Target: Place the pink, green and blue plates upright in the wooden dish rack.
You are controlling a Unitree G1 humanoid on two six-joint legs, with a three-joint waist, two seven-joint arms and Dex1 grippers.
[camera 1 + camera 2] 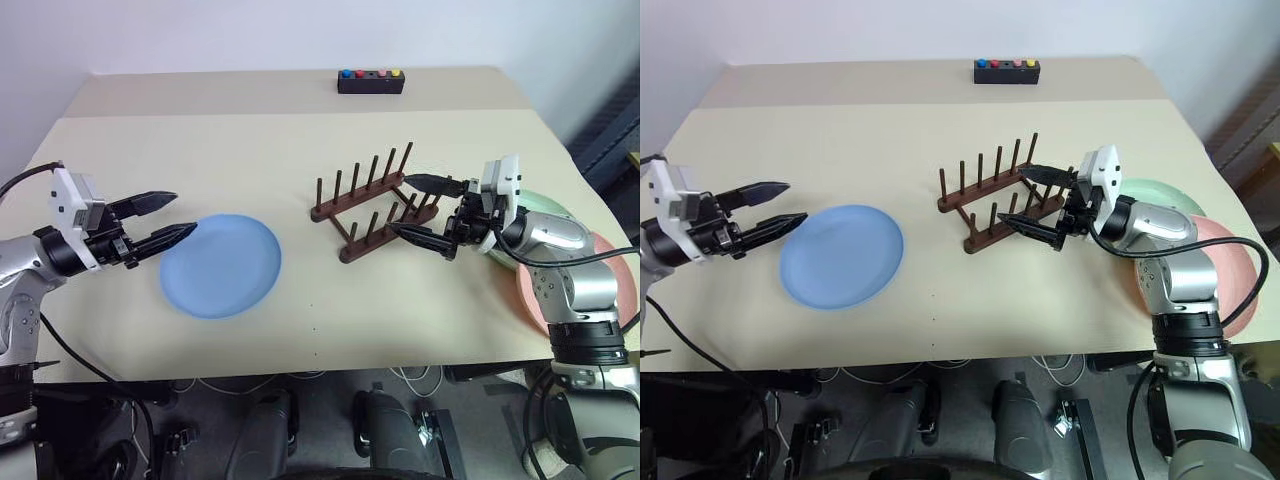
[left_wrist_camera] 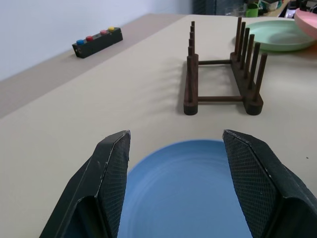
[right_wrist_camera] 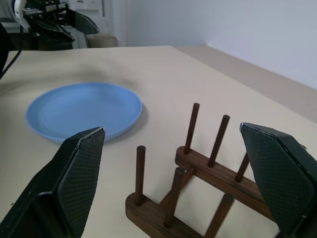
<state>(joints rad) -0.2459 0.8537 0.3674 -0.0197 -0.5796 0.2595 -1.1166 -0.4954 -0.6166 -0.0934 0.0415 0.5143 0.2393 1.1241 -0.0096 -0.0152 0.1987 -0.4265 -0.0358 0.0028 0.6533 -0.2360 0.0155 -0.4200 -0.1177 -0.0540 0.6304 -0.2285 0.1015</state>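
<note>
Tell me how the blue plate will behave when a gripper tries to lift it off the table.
The blue plate lies flat, so its low rim probably gives little purchase. Its matte surface looks rigid, likely not slippery. Once stood on edge, the round shape may roll.

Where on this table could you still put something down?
Bare tabletop stretches between the black button box and the round blue plate, also along the front edge. It is crowded on the right: dark wooden peg rack, right hand, green plate, pink plate.
</note>
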